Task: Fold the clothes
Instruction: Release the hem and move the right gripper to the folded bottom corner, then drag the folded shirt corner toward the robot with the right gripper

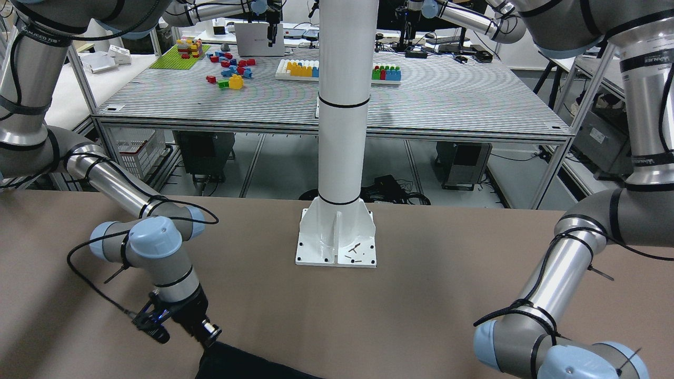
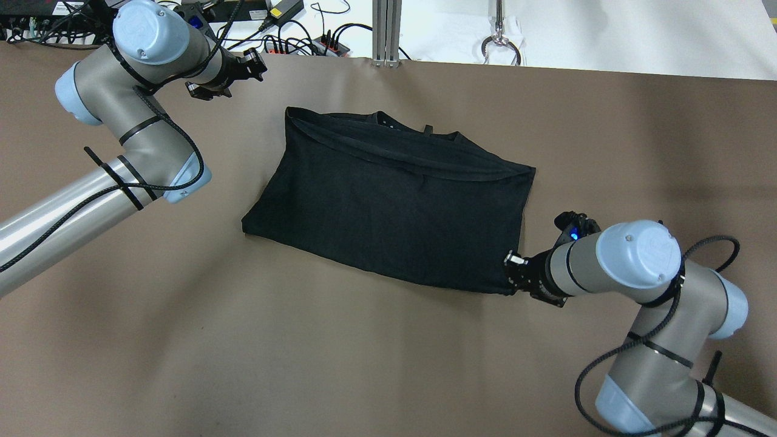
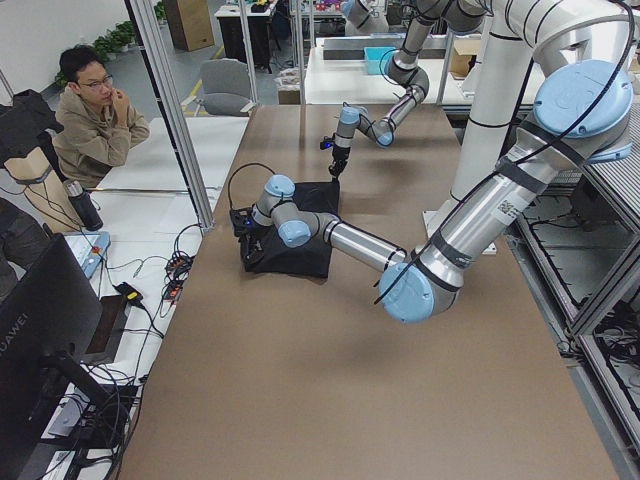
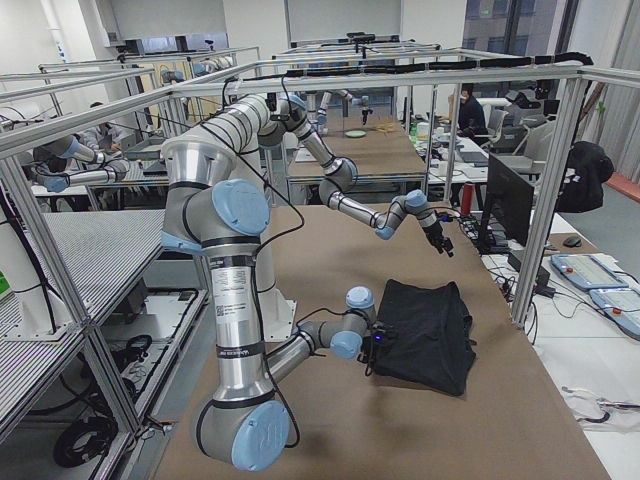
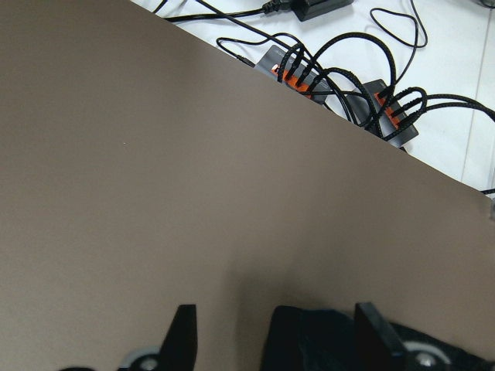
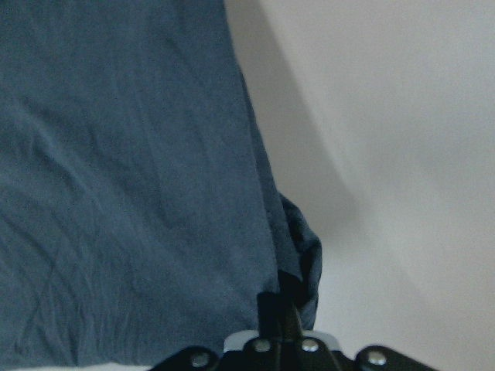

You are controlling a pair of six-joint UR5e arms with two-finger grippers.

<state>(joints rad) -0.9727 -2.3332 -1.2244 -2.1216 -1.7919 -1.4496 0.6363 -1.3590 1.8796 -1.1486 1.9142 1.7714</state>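
Note:
The clothes (image 2: 388, 206) are one black garment lying flat and folded in a rough rectangle mid-table, with a hemmed band along its far edge. My right gripper (image 2: 508, 270) is at the garment's near right corner, shut on a bunched bit of the fabric (image 6: 298, 263). The front-facing view shows that same gripper (image 1: 210, 332) touching the corner of the clothes (image 1: 237, 366). My left gripper (image 2: 258, 64) hovers near the table's far edge, beyond the garment's far left corner and apart from it. Its fingers (image 5: 184, 332) stand open over bare brown table.
Power strips and cables (image 5: 340, 85) lie just past the table's far edge. The white pole's base plate (image 1: 337, 237) is bolted at the robot's side. A person (image 3: 95, 110) sits beyond the far edge, near a monitor (image 3: 40, 330).

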